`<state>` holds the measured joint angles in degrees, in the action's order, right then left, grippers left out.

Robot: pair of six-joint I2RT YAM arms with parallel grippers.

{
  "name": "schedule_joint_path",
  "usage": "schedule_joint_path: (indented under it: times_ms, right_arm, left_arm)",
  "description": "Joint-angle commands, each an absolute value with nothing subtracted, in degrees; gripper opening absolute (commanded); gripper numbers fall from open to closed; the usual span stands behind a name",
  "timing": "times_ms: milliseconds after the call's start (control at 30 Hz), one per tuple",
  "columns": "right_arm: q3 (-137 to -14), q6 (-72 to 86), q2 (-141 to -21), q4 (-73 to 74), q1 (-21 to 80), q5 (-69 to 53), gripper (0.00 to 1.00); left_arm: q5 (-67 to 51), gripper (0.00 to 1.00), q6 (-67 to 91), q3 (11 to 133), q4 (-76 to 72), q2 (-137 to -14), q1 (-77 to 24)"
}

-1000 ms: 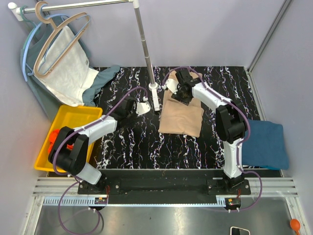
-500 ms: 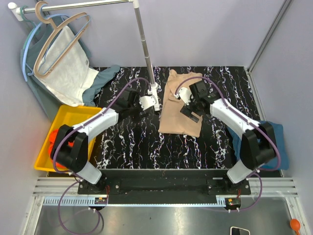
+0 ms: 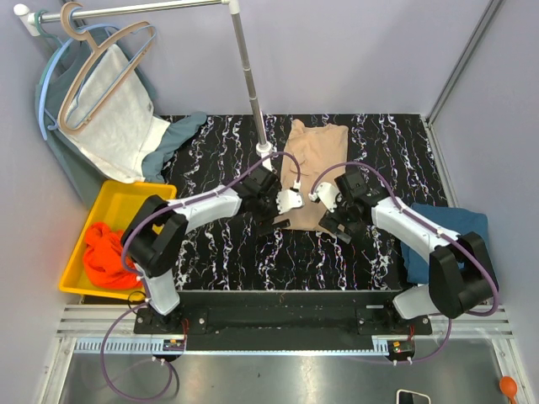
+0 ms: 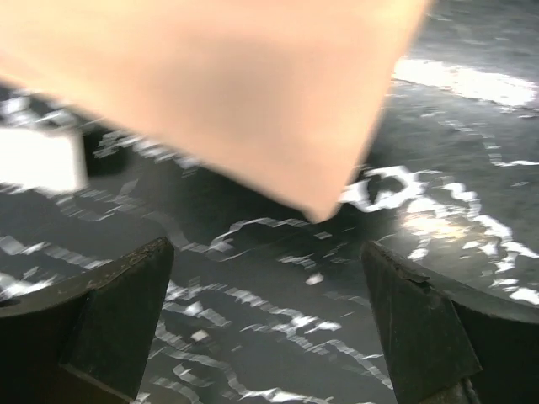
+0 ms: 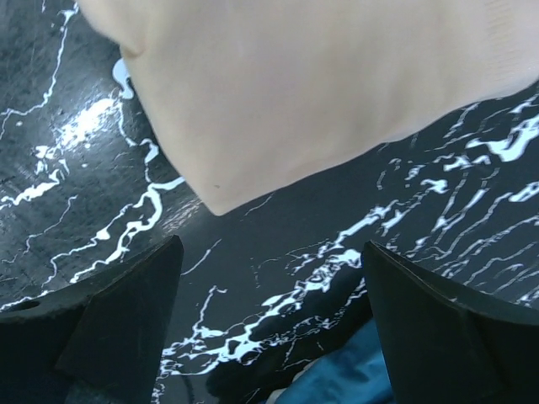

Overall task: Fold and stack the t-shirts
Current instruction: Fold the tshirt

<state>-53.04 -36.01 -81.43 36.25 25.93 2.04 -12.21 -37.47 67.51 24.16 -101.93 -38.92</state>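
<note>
The left gripper (image 4: 269, 324) and right gripper (image 5: 269, 324) have moved to the beige-tan t-shirt's (image 3: 312, 160) near corners, jaws apart and empty. The rack pole (image 3: 253, 93) stands near its left edge.

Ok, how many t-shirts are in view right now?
3. The beige t-shirt lies in the middle of the table, the dark teal-blue t-shirt at its right edge, and the orange-red t-shirt is bunched in the yellow bin. Others may be hidden beneath it.

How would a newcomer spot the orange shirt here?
Start at the black marbled table and find the yellow bin at its left edge. The orange-red t-shirt lies crumpled inside it, unlike the beige t-shirt lying flat on the table.
</note>
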Motion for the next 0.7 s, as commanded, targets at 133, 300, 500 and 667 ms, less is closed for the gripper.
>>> schedule_joint_path:
  times_ms: [133,300,500,667]
  right_arm:
    - [-51.5,-34.9,-81.6,32.8,26.5,-1.4,0.93]
    - [-51.2,-35.3,-82.5,31.6,26.5,-1.4,0.91]
    - [-49.6,-36.6,-82.6,30.1,26.5,-1.1,0.9]
    - [-47.8,-37.4,-82.4,28.3,26.5,-1.4,0.88]
  left_arm:
    - [-14.2,0.99,-36.8,70.4,24.4,-103.8,-41.3]
    - [-14.8,0.99,-37.4,72.4,25.1,-105.9,-41.6]
    - [-16.2,0.99,-38.7,75.2,25.9,-108.9,-41.7]
    - [-16.3,0.98,-39.5,77.0,26.2,-111.0,-41.8]
